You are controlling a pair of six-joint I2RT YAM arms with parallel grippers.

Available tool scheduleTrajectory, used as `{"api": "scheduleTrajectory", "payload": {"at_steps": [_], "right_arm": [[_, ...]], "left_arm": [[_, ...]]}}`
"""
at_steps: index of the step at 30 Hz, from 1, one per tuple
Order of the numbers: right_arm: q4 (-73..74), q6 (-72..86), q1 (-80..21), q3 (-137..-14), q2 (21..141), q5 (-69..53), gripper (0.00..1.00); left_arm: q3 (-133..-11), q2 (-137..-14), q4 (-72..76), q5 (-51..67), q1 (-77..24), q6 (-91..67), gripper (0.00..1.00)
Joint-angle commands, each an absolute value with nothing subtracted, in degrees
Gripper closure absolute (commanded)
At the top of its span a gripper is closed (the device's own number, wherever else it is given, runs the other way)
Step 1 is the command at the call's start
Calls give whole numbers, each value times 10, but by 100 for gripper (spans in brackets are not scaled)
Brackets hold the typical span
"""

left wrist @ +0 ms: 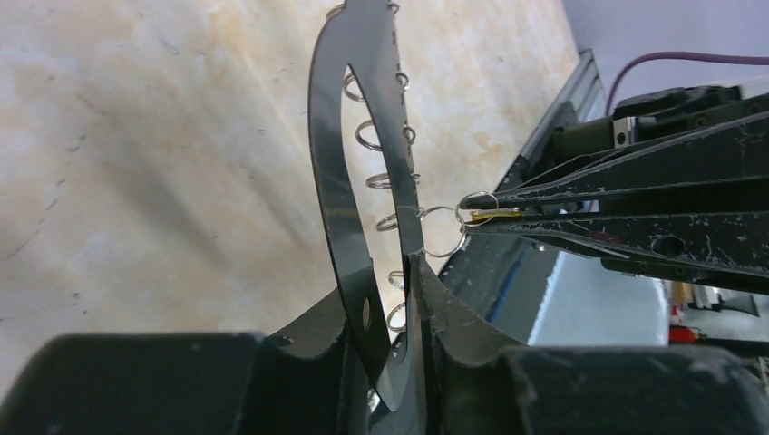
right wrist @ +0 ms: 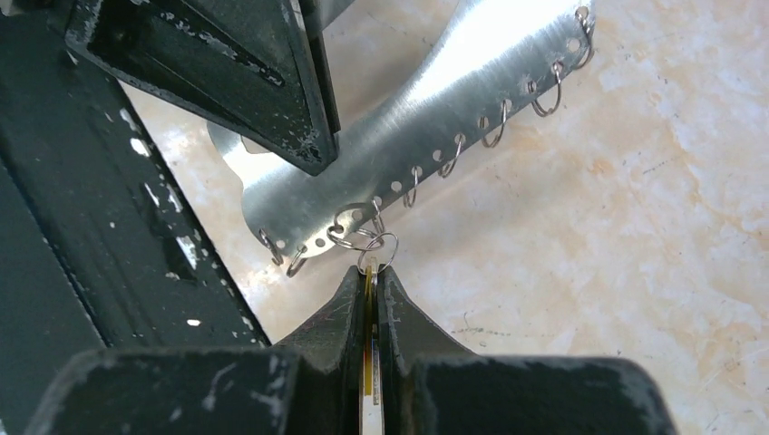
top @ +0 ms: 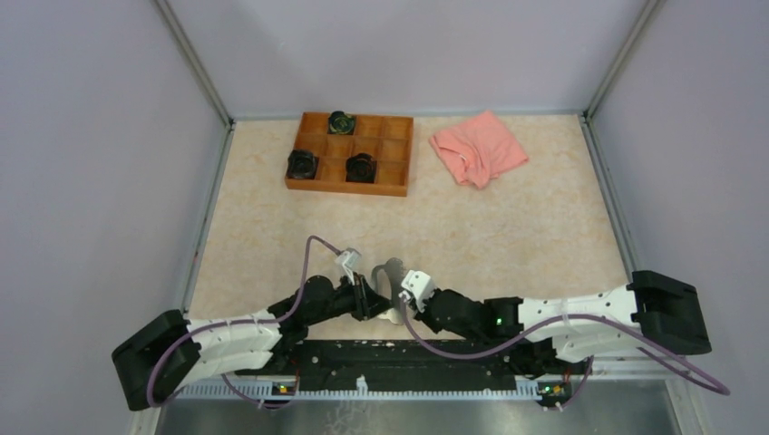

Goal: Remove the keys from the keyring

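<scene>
Right gripper (right wrist: 370,272) clenched on yellow-headed slim metal key (right wrist: 367,349); key pointed straight off rim of flat oval silvery metal keyring (right wrist: 472,100); left gripper (left wrist: 385,290) straddled keyring, grip unclear; small wire loop (right wrist: 376,249) joined them.

- I work in a lab test cell: plain grey walls (top: 82,136) box in my beige table (top: 508,245).
- Metal posts (top: 192,62) frame the back corners.

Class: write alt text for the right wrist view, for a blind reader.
The right gripper pinches a yellow key, linked by small wire rings to the keyring, a silvery perforated plate above the table. The left gripper overlaps its left end.
</scene>
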State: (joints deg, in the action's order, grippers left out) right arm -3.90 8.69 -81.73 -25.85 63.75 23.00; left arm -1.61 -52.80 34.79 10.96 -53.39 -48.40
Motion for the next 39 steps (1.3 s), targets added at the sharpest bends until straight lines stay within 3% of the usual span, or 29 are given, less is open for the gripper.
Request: {"api": "scheduleTrajectory", "payload": {"at_steps": [1, 18, 27, 34, 39], "right_arm": [[-66, 45, -817, -285, 650, 283, 100], [-144, -45, -817, -244, 648, 327, 100], [-147, -84, -821, -249, 646, 339, 100], [-172, -118, -831, -247, 630, 381, 100], [-202, -154, -833, -238, 627, 371, 100]], "left_arm": [[25, -551, 361, 48, -546, -437, 72], [22, -490, 308, 30, -548, -386, 44], [44, -415, 275, 24, -557, -398, 40], [58, -350, 196, -64, -576, -418, 24], [55, -308, 115, -134, -577, -460, 18]]}}
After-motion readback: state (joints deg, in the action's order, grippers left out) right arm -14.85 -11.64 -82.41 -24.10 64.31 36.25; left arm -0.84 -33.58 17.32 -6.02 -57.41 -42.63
